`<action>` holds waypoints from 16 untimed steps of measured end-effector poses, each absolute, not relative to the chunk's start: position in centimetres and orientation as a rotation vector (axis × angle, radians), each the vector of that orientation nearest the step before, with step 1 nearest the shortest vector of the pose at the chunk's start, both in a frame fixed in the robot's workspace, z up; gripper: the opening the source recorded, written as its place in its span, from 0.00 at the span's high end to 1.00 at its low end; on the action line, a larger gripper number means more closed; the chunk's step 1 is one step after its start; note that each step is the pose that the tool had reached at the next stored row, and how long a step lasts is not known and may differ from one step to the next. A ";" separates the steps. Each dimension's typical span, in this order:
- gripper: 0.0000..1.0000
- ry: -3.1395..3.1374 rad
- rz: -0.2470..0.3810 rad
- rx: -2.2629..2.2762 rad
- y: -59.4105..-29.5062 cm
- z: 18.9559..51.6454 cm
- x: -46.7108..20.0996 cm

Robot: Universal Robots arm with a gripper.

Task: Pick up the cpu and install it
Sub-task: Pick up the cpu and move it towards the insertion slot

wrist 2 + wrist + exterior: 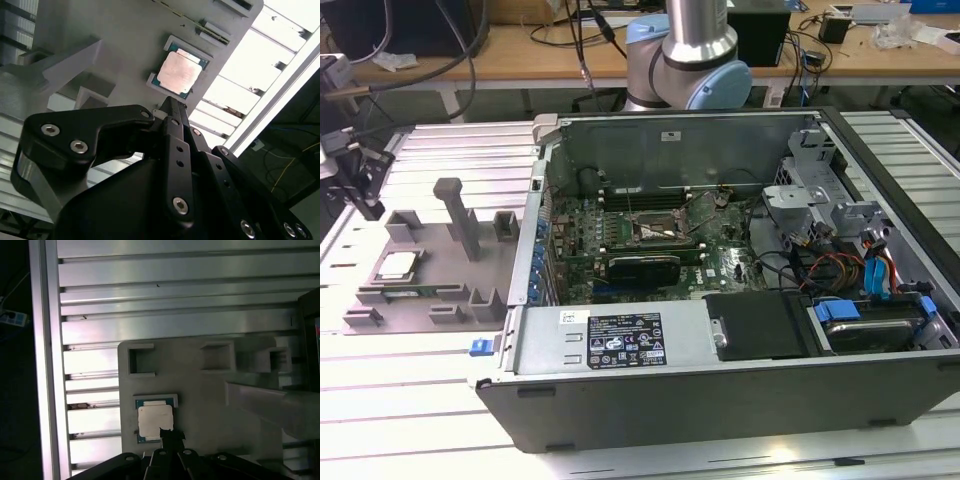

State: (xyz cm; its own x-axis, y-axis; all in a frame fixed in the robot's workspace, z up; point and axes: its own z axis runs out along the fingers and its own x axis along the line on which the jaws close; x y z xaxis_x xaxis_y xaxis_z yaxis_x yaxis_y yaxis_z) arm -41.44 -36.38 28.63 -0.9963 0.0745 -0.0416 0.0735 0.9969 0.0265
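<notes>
1. The gripper (pixel 167 102) hangs just over the chip's near edge, jaws pressed together on nothing.
2. The cpu (pixel 179 73) lies flat in its nest on the grey fixture (pixel 210 405), and looks untouched. With the jaws together, any drop could strike the shiny lid, scratching it or tipping it out of the nest.
3. The fixture's tall post (pixel 455 210) stands near the chip, a likely snag.
4. Farther off, the computer case (pixel 670 140) has a wall rising between the fixture and the socket (pixel 660 232). Clipping that rim could jolt a carried chip loose.
</notes>
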 end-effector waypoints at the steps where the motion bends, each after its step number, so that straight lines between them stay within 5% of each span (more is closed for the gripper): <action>1: 0.89 3.098 0.028 0.115 -36.4 28.6 -41.5; 16: 0.89 3.098 0.016 0.113 -37.1 25.0 -41.5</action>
State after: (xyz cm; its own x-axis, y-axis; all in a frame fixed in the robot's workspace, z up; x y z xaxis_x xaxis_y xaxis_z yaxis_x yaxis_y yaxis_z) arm -41.55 -37.09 24.96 -0.9965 0.0728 -0.0410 0.0724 0.9973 0.0120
